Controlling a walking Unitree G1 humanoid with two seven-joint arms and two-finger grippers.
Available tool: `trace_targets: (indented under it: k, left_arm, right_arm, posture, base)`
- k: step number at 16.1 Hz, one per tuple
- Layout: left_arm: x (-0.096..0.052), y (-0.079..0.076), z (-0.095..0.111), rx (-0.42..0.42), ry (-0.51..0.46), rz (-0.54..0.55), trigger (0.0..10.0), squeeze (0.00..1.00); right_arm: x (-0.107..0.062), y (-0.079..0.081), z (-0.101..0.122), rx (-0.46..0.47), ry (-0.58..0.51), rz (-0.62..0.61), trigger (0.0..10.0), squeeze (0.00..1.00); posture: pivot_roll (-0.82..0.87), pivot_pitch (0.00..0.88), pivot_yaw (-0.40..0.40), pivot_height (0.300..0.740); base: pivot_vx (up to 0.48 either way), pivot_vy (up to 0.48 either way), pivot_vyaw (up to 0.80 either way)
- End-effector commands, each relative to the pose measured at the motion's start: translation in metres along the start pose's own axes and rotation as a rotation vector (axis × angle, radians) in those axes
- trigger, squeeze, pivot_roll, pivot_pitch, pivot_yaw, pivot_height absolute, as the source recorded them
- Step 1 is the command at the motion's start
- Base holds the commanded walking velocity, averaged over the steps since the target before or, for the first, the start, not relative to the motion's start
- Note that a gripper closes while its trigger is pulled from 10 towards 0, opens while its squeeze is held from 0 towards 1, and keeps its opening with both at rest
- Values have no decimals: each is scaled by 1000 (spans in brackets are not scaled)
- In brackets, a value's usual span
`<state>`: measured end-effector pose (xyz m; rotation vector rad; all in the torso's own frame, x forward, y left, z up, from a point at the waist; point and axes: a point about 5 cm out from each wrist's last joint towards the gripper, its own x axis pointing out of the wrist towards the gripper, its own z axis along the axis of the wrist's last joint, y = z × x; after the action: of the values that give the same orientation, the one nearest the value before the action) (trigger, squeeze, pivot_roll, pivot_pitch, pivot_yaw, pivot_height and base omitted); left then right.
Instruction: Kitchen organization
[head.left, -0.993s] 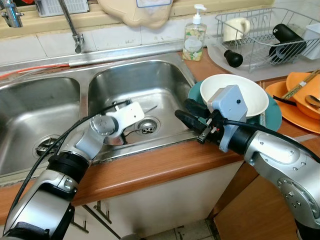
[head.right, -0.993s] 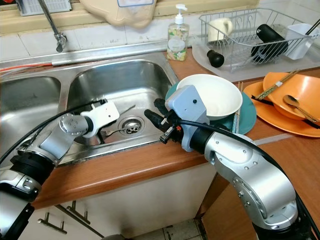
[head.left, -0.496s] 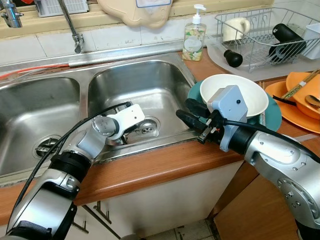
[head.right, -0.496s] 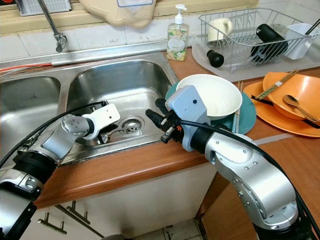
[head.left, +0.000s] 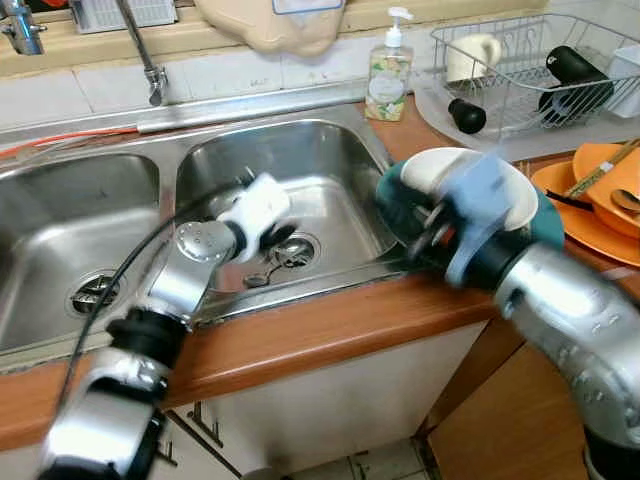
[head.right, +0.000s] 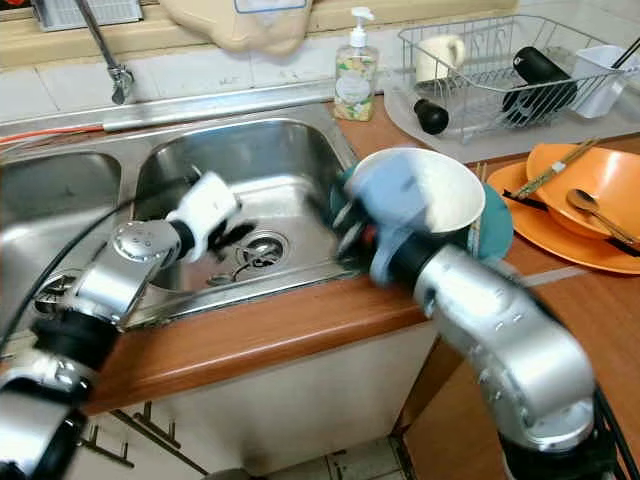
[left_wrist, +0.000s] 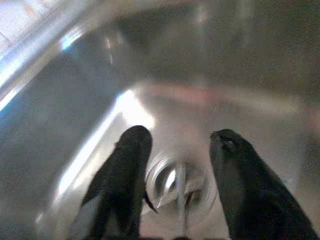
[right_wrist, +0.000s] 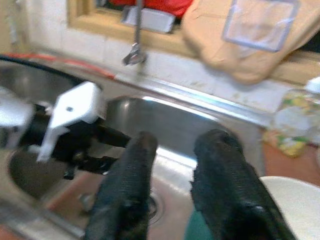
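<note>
- Left wrist view puts us right down in the right-hand basin of the sink (head.left: 350, 165): the left gripper (left_wrist: 177, 150) hangs with its two black fingers spread, a clear gap between them.
- Framed in that gap, just beyond the fingertips, is the round drain (left_wrist: 181, 182), with a thin piece of metal cutlery (left_wrist: 180, 192) lying across it; nothing sits between the fingers, and what kind of cutlery it is I can't tell.
- From the head, the left arm is motion-blurred, its white wrist block over the basin and the cutlery (head.left: 272, 266) lying on the steel floor just under and in front of the gripper.
- Over to the right gripper (right_wrist: 172, 145): fingers parted, nothing between them, pointing across the basin toward the left arm.
- It hovers over the basin's near right corner, blurred in the head views, its grey wrist right in front of the white bowl (head.right: 450, 195).
- That bowl sits on a teal plate (head.right: 495, 225) on the wooden counter (head.left: 330, 330), close behind the right wrist.
- Beyond the bowl, further right: orange plates (head.right: 570, 205) with chopsticks and a spoon lying on them.
- Far side of the right gripper, against the wall: soap bottle (head.left: 388, 70) and wire dish rack (head.right: 500, 70) holding a mug and a black bottle.
- Tap (head.left: 150, 75) stands behind the basins.
</note>
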<state>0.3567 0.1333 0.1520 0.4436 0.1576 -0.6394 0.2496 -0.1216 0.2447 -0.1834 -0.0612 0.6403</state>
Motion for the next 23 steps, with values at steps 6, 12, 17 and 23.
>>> trace_targets:
  k: [6, 12, 17, 23]
  left_arm:
    - [-30, 17, 31, -179, -311, 126, 10000, 1000]
    - [-71, -14, 37, -186, -375, -103, 10000, 271]
    - [-90, -34, 31, -214, -337, -220, 10000, 0]
    - [-98, -46, 31, -234, -304, -285, 10000, 0]
  right_arm:
    - [1, -27, 8, 22, -43, -160, 10000, 957]
    - [-18, -90, -16, 131, 200, -528, 10000, 922]
    - [-36, -103, -25, 254, 345, -603, 10000, 0]
    - [-43, -104, -31, 397, 400, -606, 5373, 0]
  posture:
    - [-77, 0, 77, 740]
    - [-51, 0, 47, 740]
    - [-57, 0, 47, 740]
    - [-65, 0, 42, 740]
  base:
    - [0, 0, 0]
    - [0, 0, 0]
    - [0, 0, 0]
    - [0, 0, 0]
